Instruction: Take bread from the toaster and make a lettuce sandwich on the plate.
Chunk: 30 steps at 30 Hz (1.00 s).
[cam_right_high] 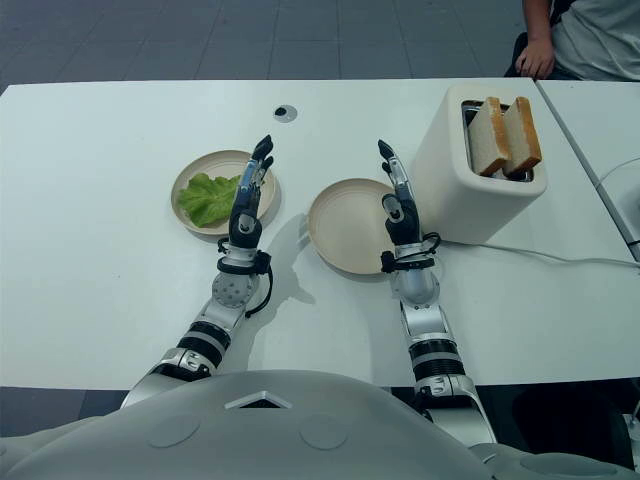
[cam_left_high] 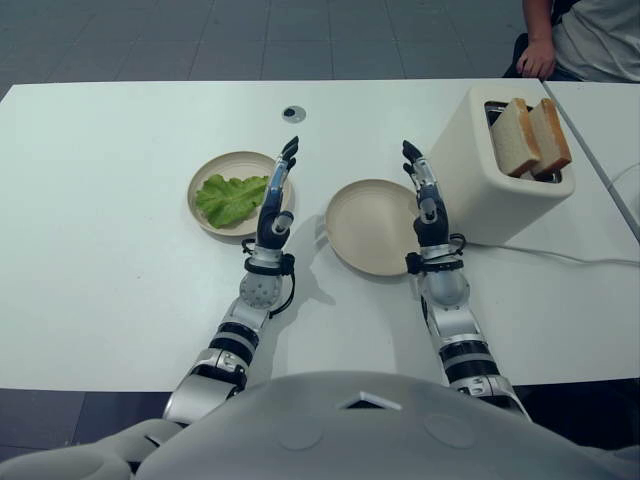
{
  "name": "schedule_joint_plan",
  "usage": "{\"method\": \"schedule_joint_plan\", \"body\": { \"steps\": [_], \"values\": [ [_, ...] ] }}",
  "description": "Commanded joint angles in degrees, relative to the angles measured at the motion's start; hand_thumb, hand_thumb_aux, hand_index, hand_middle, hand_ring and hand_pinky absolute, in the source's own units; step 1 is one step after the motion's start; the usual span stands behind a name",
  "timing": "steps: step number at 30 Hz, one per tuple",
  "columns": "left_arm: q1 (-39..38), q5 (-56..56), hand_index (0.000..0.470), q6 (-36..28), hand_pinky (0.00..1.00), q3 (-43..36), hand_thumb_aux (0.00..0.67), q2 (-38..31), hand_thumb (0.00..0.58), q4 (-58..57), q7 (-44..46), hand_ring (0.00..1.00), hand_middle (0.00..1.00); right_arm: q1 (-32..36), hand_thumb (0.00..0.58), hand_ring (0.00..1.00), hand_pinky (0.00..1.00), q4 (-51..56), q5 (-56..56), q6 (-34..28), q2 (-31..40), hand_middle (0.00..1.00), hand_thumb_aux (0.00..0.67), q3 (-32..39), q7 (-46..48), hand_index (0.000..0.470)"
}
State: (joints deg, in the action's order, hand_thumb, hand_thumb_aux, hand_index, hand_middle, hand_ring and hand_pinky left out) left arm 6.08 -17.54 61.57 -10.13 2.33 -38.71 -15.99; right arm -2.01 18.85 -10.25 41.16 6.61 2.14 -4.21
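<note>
While both hands stand edge-on above the white table (cam_left_high: 100, 260), neither holds anything. The left hand (cam_left_high: 275, 200) has its dark fingers stretched out straight and close together, pointing away from the robot, over the near right rim of the small round plate (cam_left_high: 234, 158) that carries the lettuce (cam_left_high: 228, 198). That leaf is flat, green and crinkled, with a ruffled edge, and lies on the left half of its beige, matte plate.

The right hand (cam_left_high: 428, 200) is likewise flat and fully extended, poised over the right edge of a second round plate (cam_left_high: 362, 228), which is shallow, smooth and bare, of the same pale beige. Just right of that hand stands the toaster (cam_left_high: 478, 185), a cream, rounded box with a smooth matte shell. Two slices of bread (cam_left_high: 530, 138) stick up from its top slot, side by side and leaning slightly, with pale faces and brown crusts. A thin white cable (cam_left_high: 560, 256) runs from the toaster's base across the table to the right. A small round metal fitting (cam_left_high: 294, 113) is set into the tabletop beyond the lettuce plate.
</note>
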Motion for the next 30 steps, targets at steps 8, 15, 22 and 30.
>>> {"method": "schedule_joint_plan", "body": {
  "steps": [8,15,22,30],
  "values": [
    [-2.25,-1.59,0.000,-1.16,0.00,-0.28,0.000,-0.58,0.000,-3.29,-0.14,0.00,0.00,-0.57,0.000,0.00,0.00,-9.91,-5.70,1.31,2.31,0.00,0.000,-2.82,-2.10,0.000],
    [-1.96,-2.56,0.000,-1.55,0.00,-0.89,0.000,-0.21,0.000,-3.65,-1.21,0.00,0.00,2.01,0.000,0.00,0.00,-24.78,-22.35,-17.90,19.29,0.00,0.000,-30.53,-10.86,0.000],
    [-2.14,-2.79,0.000,-1.41,0.00,-1.20,0.000,-0.33,0.000,-3.56,-1.57,0.00,0.00,-1.73,0.000,0.00,0.00,-13.26,-32.02,-29.79,26.18,0.00,0.000,-28.04,-12.61,0.000],
    [-2.40,-2.87,0.000,-1.29,0.00,-1.23,0.000,-0.55,0.000,-2.86,-1.57,0.00,0.00,-1.53,0.160,0.00,0.00,-7.16,-33.69,-33.66,29.72,0.00,0.100,-19.03,-10.56,0.070]
  ]
}}
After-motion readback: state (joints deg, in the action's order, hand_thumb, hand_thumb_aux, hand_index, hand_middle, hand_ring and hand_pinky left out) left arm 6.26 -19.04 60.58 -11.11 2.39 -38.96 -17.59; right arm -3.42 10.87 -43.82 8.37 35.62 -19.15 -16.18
